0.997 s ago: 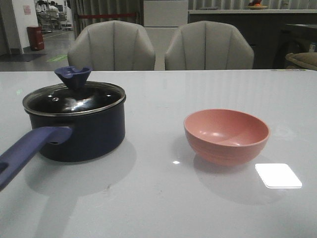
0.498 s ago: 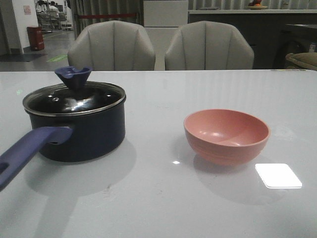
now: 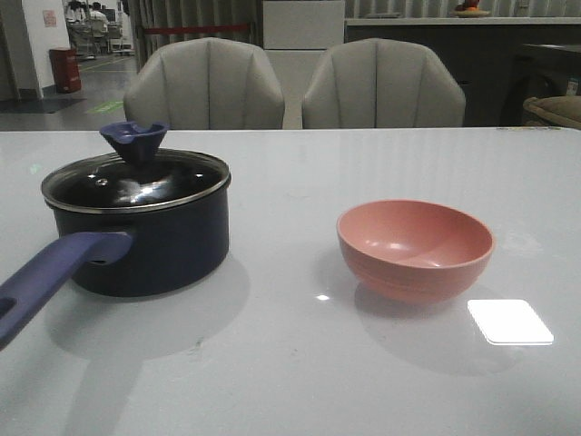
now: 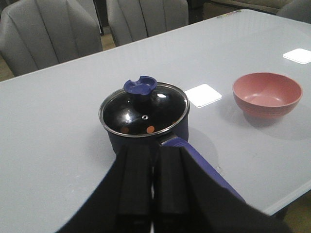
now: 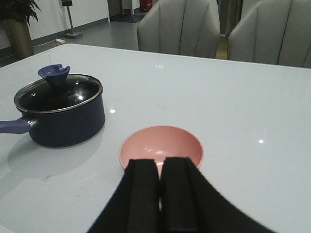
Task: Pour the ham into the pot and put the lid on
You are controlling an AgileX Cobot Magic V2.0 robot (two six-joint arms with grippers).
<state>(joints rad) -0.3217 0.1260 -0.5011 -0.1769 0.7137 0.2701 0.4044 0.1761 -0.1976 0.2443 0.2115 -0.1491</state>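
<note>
Pot lidded on glossy grey table; chairs behind; both pincers together.

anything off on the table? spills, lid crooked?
Nothing stands out. The lid sits level on the pot, rim seated all round. Orange bits of ham show through the glass, inside the pot. The bowl stands upright and looks empty. No spills visible on the table.
</note>
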